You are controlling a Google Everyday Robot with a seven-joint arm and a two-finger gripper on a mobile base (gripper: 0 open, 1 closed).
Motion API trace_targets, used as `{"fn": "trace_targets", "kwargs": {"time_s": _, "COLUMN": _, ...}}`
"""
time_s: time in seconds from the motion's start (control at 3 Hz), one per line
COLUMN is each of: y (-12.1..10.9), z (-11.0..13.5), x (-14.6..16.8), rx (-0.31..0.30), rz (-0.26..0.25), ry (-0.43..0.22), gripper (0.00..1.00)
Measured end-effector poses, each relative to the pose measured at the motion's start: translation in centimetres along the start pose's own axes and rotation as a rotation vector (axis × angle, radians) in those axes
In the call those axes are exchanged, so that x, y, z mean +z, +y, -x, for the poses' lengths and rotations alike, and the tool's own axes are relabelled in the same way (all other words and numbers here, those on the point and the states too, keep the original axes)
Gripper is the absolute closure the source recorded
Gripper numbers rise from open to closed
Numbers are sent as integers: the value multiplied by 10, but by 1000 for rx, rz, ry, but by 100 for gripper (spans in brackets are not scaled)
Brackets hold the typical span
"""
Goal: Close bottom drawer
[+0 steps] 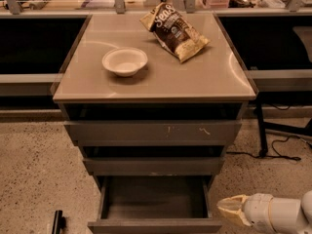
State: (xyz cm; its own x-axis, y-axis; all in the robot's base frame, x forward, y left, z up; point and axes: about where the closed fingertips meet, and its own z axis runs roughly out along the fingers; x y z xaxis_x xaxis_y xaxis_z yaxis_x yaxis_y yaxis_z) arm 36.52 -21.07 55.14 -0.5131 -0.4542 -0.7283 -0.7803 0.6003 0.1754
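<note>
The bottom drawer of the grey-brown cabinet stands pulled far out, its shallow dark box open to view and its plain front at the lower edge of the camera view. My gripper is low at the right, just beside the drawer's right front corner, its cream fingertips pointing left. It holds nothing that I can see. Above, the mid-width drawer front and the widest front with pale scratch marks sit only slightly out.
On the cabinet top lie a white bowl and a brown chip bag. Speckled floor lies on both sides. A black chair leg and cables are at the right, a dark object on the floor at lower left.
</note>
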Motion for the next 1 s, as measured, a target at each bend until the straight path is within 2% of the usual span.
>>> {"fn": "trace_targets", "kwargs": {"time_s": 0.33, "y": -1, "z": -12, "x": 10, "rx": 26, "rz": 14, "ry": -35, "gripper": 100}}
{"fn": "trace_targets", "kwargs": {"time_s": 0.67, "y": -19, "z": -44, "x": 33, "rx": 65, "rz": 9, "ry": -84, "gripper": 100}}
{"fn": "trace_targets", "kwargs": {"time_s": 1.0, "y": -54, "z": -79, "x": 60, "rx": 105, "rz": 4, "ry": -92, "gripper": 100}}
